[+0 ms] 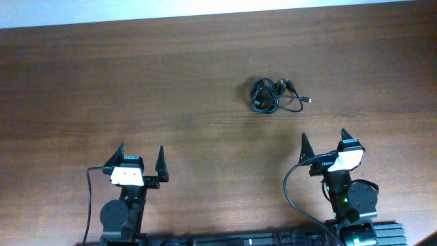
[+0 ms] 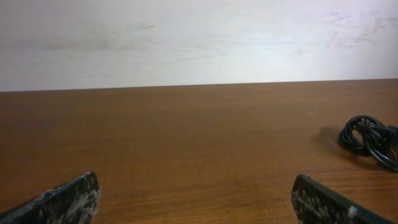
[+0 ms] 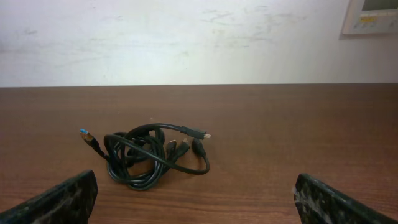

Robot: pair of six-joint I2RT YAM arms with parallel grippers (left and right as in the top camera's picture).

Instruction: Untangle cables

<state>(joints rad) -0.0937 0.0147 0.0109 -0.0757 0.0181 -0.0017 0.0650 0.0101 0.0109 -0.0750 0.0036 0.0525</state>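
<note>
A small bundle of thin black cables (image 1: 273, 96) lies on the dark brown wooden desk (image 1: 136, 82), right of centre and toward the far edge in the overhead view. The cords are wound into tight overlapping loops, with one strand trailing off to the right and ending in a small plug.

The left gripper (image 1: 141, 152) sits near the front edge on the left side, its two dark fingers spread wide with nothing between them. It is well apart from the bundle. In its wrist view the left gripper (image 2: 193, 202) shows only bare wood between the finger pads, and the black cables (image 2: 370, 138) appear at the far right edge, partly cut off by the frame.

The right gripper (image 1: 324, 137) stands at the front right, nearer the bundle but not touching it, its fingers also fully parted and holding nothing. From its wrist camera the right gripper (image 3: 194, 202) faces the black cables (image 3: 149, 158), which rest ahead and slightly left. A blue-tipped plug (image 3: 84, 132) sticks out at the left of the bundle. Behind the desk is a scuffed white wall (image 3: 186, 37) with a beige panel (image 3: 373, 15) at its upper right.
</note>
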